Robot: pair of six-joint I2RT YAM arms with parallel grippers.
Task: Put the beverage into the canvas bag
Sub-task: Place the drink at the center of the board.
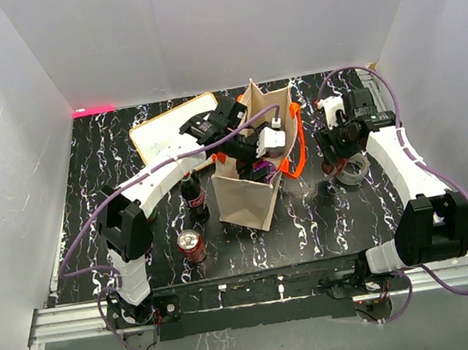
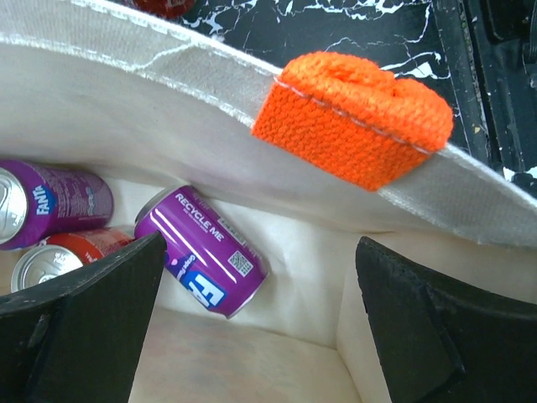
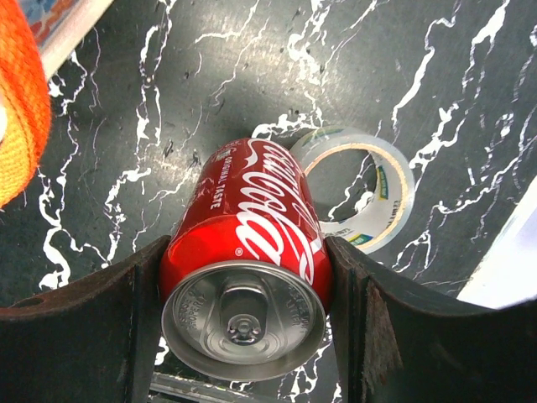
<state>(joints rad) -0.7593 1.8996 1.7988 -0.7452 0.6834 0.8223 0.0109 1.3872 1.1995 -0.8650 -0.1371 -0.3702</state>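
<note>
Left wrist view: my left fingers [image 2: 75, 327] stood spread and empty over the canvas bag [image 2: 168, 126], a purple can [image 2: 205, 252] lying inside. Right of the bag, my right fingers [image 3: 84, 336] clamped the red cola can [image 3: 252, 252], its long axis along them; the bag's mouth lay leftward.

Glossy metal cola can [image 3: 252, 243]; matt, coarse-woven canvas bag [image 2: 126, 109].

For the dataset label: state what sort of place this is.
Most likely a robotics lab test cell: plain white walls box in a black marbled table, two arms are bolted to a metal rail, and the canvas bag and cans look like staged props.
</note>
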